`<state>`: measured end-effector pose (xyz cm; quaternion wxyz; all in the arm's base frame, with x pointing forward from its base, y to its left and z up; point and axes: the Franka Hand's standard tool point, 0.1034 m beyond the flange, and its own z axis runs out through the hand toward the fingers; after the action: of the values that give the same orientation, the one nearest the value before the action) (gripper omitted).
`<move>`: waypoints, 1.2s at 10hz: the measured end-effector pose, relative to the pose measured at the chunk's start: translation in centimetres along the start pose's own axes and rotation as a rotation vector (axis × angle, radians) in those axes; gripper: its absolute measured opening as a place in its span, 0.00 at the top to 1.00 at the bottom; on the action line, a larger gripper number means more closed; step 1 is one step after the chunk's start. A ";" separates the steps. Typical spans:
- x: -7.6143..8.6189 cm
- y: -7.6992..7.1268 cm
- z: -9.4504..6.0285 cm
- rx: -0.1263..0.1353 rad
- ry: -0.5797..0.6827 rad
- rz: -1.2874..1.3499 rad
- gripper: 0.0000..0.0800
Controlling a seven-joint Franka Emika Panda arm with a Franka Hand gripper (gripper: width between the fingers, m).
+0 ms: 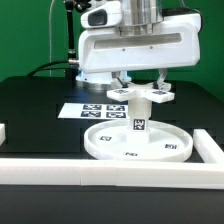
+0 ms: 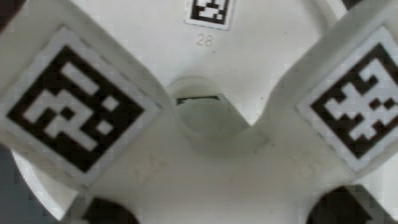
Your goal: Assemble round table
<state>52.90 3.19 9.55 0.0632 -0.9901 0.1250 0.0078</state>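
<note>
While the arm hangs over the middle of the black bench [image 1: 40, 100], we see the parts stacked under it. Going from the exterior view's left to its right: the marker board [image 1: 95, 111] lies flat at about ten o'clock from the disc top [image 1: 112, 145], and a white border bar [image 1: 110, 171] runs along the near edge. The disc top rests on the bench with the short leg [image 1: 138, 118] standing upright at its centre. The cross-shaped base [image 1: 140, 96] sits on top of the leg, level with the jaws [image 1: 141, 84].

The jaws are clamped on the base; the wrist view shows only two tagged arms of the base [image 2: 199, 150], very close.

Our worry is alignment. If the base is tilted or off-centre on the leg, turning it could cross-thread or jam. A weak grip could slip, and sideways force could drag the disc top across the bench.
</note>
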 end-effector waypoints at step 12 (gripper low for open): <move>0.2 -0.7 -0.1 0.063 0.034 0.950 0.44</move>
<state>53.27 3.77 9.68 0.0807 -0.8210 0.5650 0.0156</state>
